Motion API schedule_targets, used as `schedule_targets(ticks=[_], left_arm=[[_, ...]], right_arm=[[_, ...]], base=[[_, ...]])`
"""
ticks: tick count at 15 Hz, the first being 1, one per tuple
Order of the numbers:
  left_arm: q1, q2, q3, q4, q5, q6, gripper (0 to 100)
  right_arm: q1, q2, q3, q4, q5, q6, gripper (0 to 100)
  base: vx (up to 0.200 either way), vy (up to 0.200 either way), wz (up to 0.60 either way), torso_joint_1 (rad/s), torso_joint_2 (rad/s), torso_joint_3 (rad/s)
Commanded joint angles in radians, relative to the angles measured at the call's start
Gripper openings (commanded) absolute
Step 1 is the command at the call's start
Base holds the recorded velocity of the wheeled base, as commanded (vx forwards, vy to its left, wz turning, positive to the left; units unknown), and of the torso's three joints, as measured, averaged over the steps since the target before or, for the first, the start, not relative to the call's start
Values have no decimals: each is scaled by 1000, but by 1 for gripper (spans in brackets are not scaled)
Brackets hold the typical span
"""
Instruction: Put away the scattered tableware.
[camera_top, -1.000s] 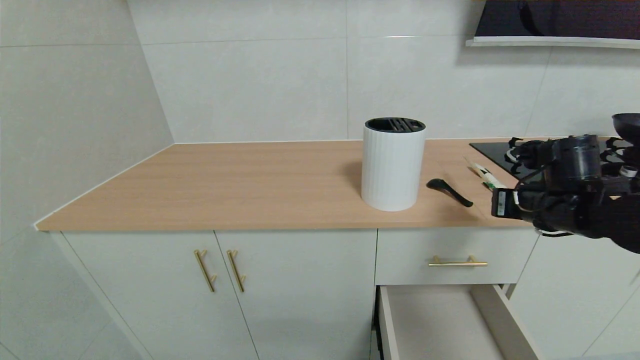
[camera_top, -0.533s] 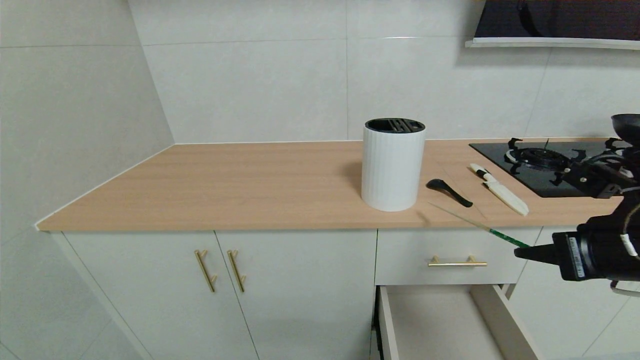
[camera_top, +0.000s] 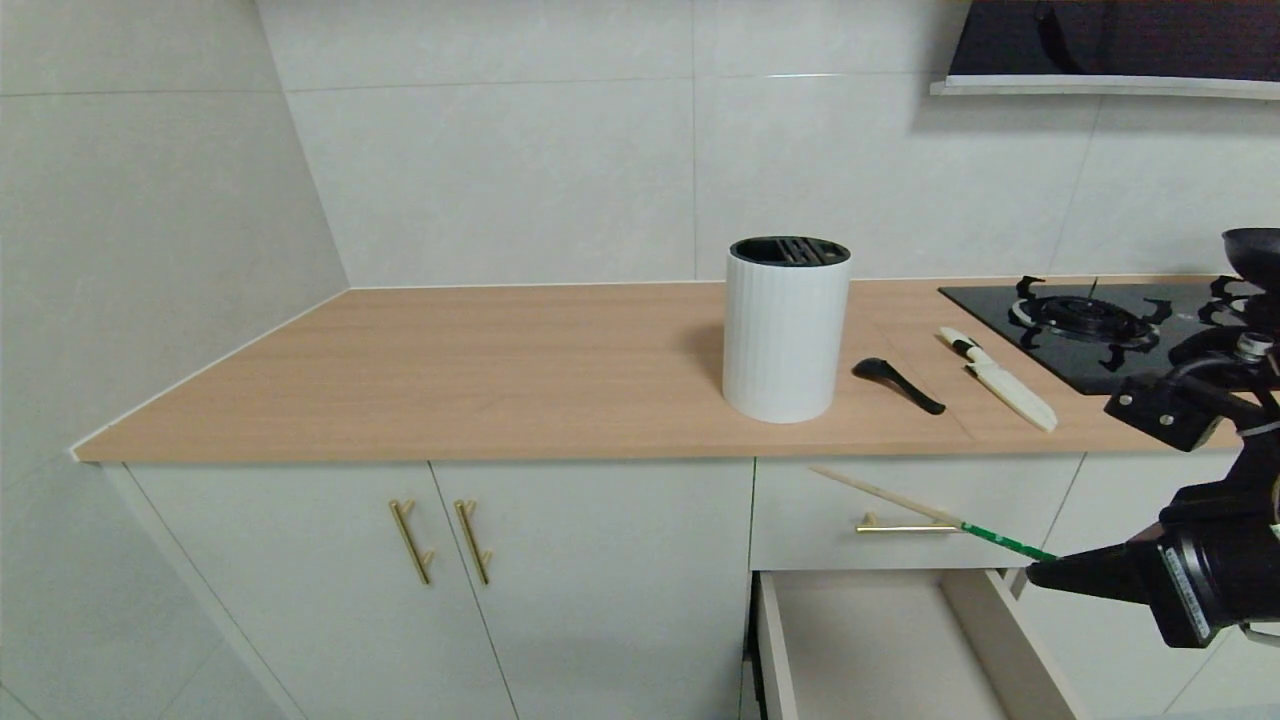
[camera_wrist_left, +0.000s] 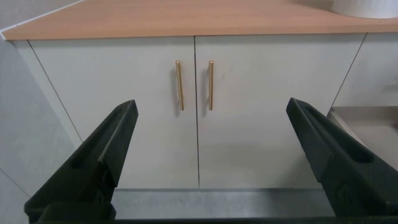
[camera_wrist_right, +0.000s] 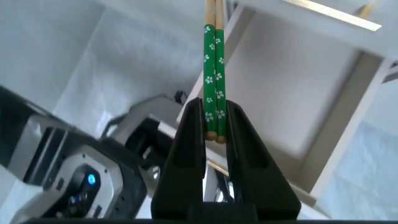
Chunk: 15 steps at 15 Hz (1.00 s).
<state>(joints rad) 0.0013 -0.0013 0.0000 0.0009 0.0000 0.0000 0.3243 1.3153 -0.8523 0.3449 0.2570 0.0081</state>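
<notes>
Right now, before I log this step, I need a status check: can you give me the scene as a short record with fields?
right gripper: fingers shut on the chopsticks
chopsticks position: off the countertop, near the open drawer
left gripper: open, facing the cabinet doors
on countertop: white holder, black spoon, knife

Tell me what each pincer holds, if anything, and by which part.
The right pincer grips a pair of chopsticks by their green flowered ends, the bare wooden tips pointing away. The left pincer is open and holds nothing.
</notes>
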Motion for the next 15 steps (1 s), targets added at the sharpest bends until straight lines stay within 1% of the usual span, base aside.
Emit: schedule_targets(ticks=[1,5,7,13,15], left_arm=[[0,1,0,-1,0,0,100],[0,1,0,1,0,0,100],[0,1,0,-1,0,0,100],[0,1,0,-1,0,0,100],[0,1,0,1,0,0,100]], right_arm=[[6,65,12,-4,1,-2,0],[10,130,33,-4,-5,-51,0],[15,162,33,-4,-5,-51,0],[13,213,35,-21,-19,-51,0],[13,242,53,-67,-36,-51,0]], base=[[0,0,0,0,0,0],[0,0,0,0,0,0],[0,0,0,-23,67,40],[0,0,0,-168,412,246],[0,0,0,-178,469,293]])
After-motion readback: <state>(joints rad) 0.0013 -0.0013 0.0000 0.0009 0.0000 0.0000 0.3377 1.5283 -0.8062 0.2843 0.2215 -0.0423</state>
